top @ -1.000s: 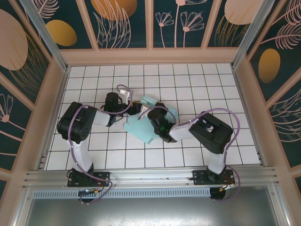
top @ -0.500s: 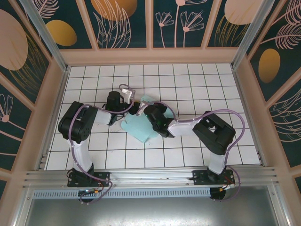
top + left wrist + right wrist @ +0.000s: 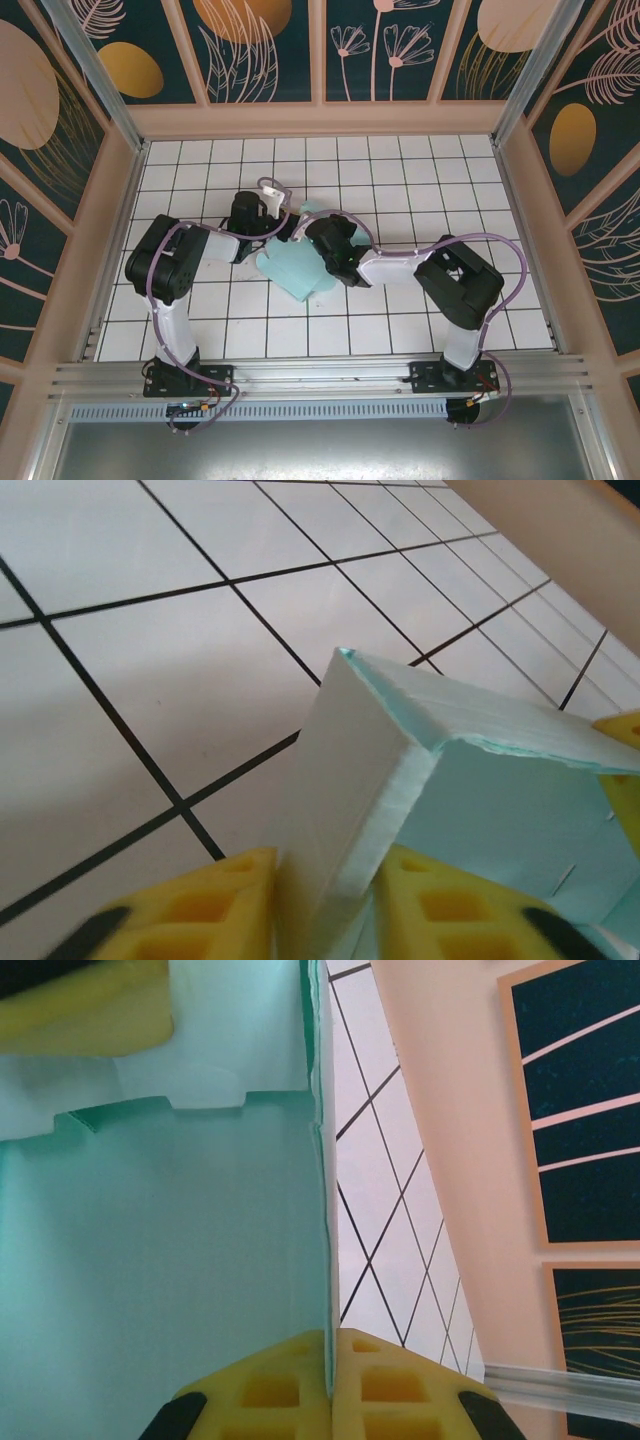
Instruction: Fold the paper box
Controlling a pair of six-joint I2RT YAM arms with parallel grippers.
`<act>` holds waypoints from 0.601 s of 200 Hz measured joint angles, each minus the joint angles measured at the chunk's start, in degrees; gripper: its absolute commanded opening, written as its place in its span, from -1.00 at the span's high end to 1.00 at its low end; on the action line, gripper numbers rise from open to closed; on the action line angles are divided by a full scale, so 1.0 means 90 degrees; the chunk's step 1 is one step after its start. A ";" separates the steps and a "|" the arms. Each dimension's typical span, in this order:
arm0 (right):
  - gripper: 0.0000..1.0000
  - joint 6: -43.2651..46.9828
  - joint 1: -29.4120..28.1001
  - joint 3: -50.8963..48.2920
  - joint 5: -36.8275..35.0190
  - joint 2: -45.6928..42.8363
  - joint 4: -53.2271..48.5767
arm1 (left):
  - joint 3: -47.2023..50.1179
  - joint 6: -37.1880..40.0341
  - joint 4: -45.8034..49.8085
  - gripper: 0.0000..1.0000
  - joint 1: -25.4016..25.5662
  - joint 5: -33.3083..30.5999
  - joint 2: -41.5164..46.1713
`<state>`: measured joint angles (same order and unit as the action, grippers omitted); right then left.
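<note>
Two arms are seen from above to meet near mid-table, where the paper box [image 3: 290,268] lies partly folded on the white tiled table [image 3: 420,180], with a panel raised at its far side. The left gripper [image 3: 286,226] is placed at the box's far-left edge and the right gripper [image 3: 312,234] just beside it. How the jaws stand cannot be told from this height.

In the left wrist view, the left gripper [image 3: 325,910] is part open around a tilted panel of the box [image 3: 500,800], the card being between two yellow fingers [image 3: 190,915]. A folded corner is formed above the fingers, and another yellow pad [image 3: 625,730] is seen at the right edge.

In the right wrist view, the right gripper [image 3: 328,1385] is clamped on a thin upright edge of the card [image 3: 160,1260], its pads pressed together around it. The tiles and the peach wall [image 3: 450,1110] are seen beyond.
</note>
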<state>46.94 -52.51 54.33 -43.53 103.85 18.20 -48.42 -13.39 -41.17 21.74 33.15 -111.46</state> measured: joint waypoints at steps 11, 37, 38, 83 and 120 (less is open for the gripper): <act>0.99 -0.0051 0.0000 0.0017 0.0044 0.0000 -0.0032 | -0.0007 0.0012 0.0056 0.13 0.0046 -0.0061 0.0000; 0.98 -0.0141 0.0005 0.0053 0.0194 -0.0051 -0.0153 | -0.0015 0.0039 0.0112 0.11 0.0075 -0.0131 -0.0041; 0.99 -0.0141 0.0005 0.0056 0.0199 -0.0053 -0.0155 | -0.0015 0.0039 0.0112 0.11 0.0075 -0.0131 -0.0041; 0.98 -0.0262 0.0095 0.0078 0.0444 -0.0107 -0.0270 | -0.0017 0.0063 0.0136 0.07 0.0087 -0.0192 -0.0051; 0.98 -0.0330 0.0102 0.0080 0.0828 -0.0104 -0.0401 | 0.0085 -0.0036 0.0143 -0.21 0.0100 -0.0092 -0.0034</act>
<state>43.97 -51.59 55.05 -36.07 102.91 14.59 -47.66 -13.72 -39.88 22.63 32.32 -111.77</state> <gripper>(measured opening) 0.060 0.589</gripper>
